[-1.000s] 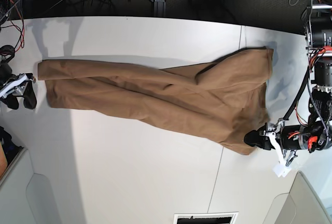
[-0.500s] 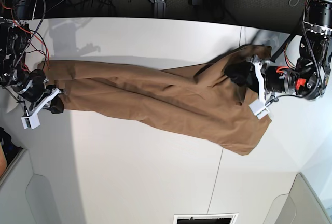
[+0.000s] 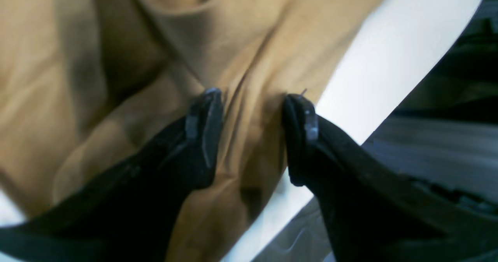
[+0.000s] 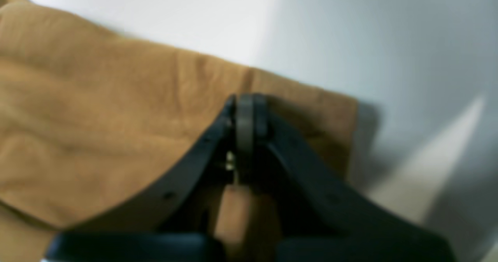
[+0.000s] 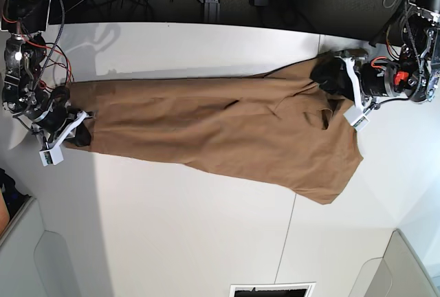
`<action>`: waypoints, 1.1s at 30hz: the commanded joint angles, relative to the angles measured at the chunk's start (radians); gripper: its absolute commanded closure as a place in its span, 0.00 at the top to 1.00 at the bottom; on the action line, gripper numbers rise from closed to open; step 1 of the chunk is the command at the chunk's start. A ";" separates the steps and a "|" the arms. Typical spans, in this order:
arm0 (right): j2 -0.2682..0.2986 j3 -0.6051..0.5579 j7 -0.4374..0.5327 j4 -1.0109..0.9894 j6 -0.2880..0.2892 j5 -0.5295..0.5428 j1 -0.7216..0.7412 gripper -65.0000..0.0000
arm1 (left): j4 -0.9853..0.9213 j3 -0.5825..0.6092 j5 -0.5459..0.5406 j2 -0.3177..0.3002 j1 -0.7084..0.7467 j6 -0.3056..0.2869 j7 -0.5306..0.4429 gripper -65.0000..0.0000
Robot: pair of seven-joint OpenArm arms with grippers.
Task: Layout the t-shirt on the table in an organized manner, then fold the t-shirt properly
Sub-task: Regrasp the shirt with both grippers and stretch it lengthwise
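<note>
The t-shirt (image 5: pixel 220 128), plain caramel brown, lies stretched long across the white surface (image 5: pixel 172 228), running from about 9 o'clock to 3 o'clock in the base view, with a wider flap hanging down toward 5 o'clock. It is wrinkled and partly doubled over itself rather than spread flat.

At the 9 o'clock end, the right pincer (image 4: pixel 246 110) is clenched; the wrist view shows its tips pressed together over the cloth's edge near a corner, and it seems to pinch the fabric there, though blur hides the contact itself. At the 2 o'clock end, the left pincer (image 3: pixel 253 110) stands released, its two fingers spread with a ridge of shirt between them, right beside the cloth's edge and the bare surface.

The work looks to be in the laying-out step, with folding not yet begun. The next move likely calls for the left pincer to clamp that ridge, so both ends can be pulled apart and the bunched flap smoothed without dragging the shirt toward the surface's far edge.
</note>
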 commanded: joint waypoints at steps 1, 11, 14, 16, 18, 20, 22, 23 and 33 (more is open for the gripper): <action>0.034 0.003 -0.031 -0.010 -0.047 -0.049 0.008 0.00 | -0.005 -0.003 0.072 -0.039 0.000 0.025 0.058 0.46; 0.068 0.052 -0.019 -0.010 -0.098 -0.009 0.113 0.00 | 0.049 -0.003 -0.282 -0.127 0.000 0.025 0.192 0.46; 0.056 0.094 -0.021 -0.002 -0.098 0.029 0.138 0.00 | 0.134 -0.003 -0.397 -0.128 0.000 0.025 0.266 0.46; 0.055 0.111 -0.022 0.013 -0.093 0.059 0.140 0.00 | 0.205 -0.003 -0.417 -0.128 0.000 0.025 0.269 0.46; 0.055 0.116 -0.056 0.027 -0.085 0.073 0.139 0.00 | 0.271 -0.003 -0.410 -0.128 -0.003 0.025 0.261 0.46; 0.055 0.115 -0.099 0.034 -0.064 0.101 0.139 0.00 | 0.316 -0.003 -0.348 -0.127 -0.006 0.025 0.201 0.46; 0.055 0.115 -0.119 0.034 -0.031 0.144 0.133 0.00 | 0.327 -0.003 -0.220 -0.127 -0.006 0.025 0.082 0.46; 0.055 0.115 -0.121 0.034 -0.013 0.166 0.127 0.00 | 0.326 -0.003 -0.145 -0.127 -0.006 0.025 0.018 0.46; -0.021 0.114 -0.166 0.034 0.019 0.198 0.087 0.00 | 0.256 -0.003 0.225 -0.102 -0.016 0.027 -0.177 0.46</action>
